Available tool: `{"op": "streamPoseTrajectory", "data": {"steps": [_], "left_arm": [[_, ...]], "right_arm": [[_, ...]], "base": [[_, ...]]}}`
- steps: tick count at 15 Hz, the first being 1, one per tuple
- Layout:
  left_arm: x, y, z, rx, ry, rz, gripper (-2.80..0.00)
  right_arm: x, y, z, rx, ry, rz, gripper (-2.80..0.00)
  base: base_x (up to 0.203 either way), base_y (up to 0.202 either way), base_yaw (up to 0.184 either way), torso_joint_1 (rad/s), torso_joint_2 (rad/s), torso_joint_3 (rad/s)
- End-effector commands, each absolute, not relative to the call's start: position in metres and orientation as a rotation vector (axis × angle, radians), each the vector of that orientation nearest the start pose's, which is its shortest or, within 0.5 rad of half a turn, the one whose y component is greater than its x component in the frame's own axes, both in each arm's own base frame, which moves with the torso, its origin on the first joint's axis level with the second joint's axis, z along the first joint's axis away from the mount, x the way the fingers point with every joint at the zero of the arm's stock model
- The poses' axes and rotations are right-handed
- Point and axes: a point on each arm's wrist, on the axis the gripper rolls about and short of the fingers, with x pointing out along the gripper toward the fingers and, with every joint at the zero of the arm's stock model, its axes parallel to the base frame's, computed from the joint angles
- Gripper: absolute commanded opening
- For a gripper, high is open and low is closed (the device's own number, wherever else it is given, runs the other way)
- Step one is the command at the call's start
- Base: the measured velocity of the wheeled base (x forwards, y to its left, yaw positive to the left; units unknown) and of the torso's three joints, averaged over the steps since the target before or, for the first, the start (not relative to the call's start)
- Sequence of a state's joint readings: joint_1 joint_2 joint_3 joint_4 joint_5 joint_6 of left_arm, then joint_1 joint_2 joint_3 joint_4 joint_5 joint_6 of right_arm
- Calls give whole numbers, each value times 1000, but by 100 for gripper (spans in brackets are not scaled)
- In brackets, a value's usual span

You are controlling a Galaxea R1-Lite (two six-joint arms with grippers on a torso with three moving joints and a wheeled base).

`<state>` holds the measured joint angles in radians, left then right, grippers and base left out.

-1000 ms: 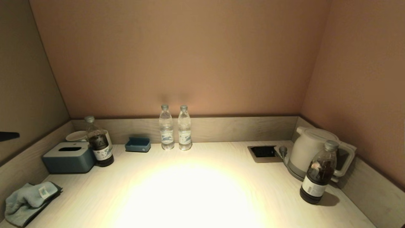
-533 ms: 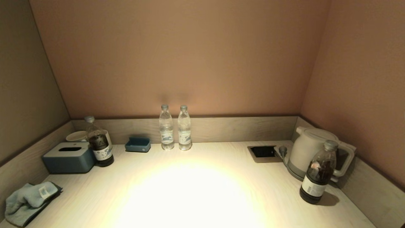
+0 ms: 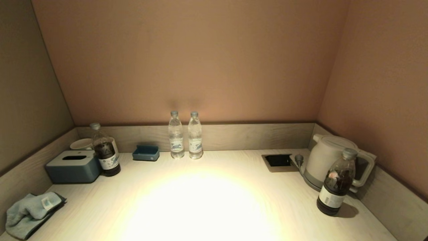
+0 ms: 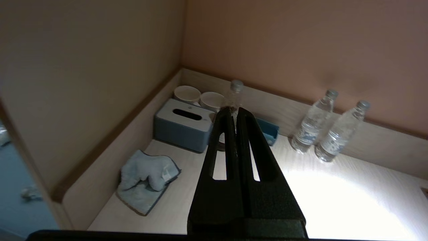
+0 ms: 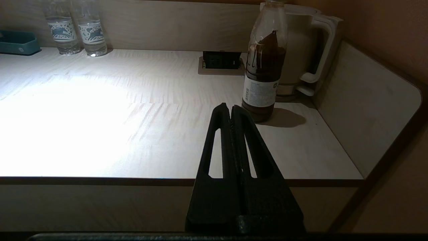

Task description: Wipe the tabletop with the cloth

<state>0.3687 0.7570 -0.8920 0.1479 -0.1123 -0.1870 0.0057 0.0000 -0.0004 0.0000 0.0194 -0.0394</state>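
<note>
Cloth (image 3: 29, 214) is seen crumpled at the desk's front-left corner, untouched. Left gripper (image 4: 235, 113) is held above that corner, jaws pressed together, nothing gripped. Right gripper (image 5: 230, 110) is parked off the front edge near the dark bottle (image 5: 264, 67), jaws likewise closed, empty.

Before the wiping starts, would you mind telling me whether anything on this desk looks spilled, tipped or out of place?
Nothing looks spilled or tipped. The only untidy item is the light blue cloth, lying crumpled rather than folded at the near left corner of the pale wooden tabletop. The clear water bottles stand upright.
</note>
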Motion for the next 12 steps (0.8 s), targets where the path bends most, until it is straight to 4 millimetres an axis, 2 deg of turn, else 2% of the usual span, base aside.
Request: {"op": "streamPoseTrajectory", "data": {"steps": [1,3,6,8,12], "left_arm": [[19,5,302,-171,-89,270,-280],[7,1,301,-158,-126,276,-280],[3,2,300,-146,-137,342,-280],[-5,0,297,-117,-151,308,-280],[-34,-3,282,-51,-188,291,-280]], "right_arm": [[-23,0,75,-40,-1,26,-280],[-23,0,76,-40,-1,26,-280],[-23,0,76,-40,-2,26,-280],[-23,0,76,-40,-1,26,-280],[-23,0,76,-40,-2,26,-280]], "base": [[0,0,0,0,0,0],[0,0,0,0,0,0],[0,0,0,0,0,0],[0,0,0,0,0,0],[0,0,0,0,0,0]]}}
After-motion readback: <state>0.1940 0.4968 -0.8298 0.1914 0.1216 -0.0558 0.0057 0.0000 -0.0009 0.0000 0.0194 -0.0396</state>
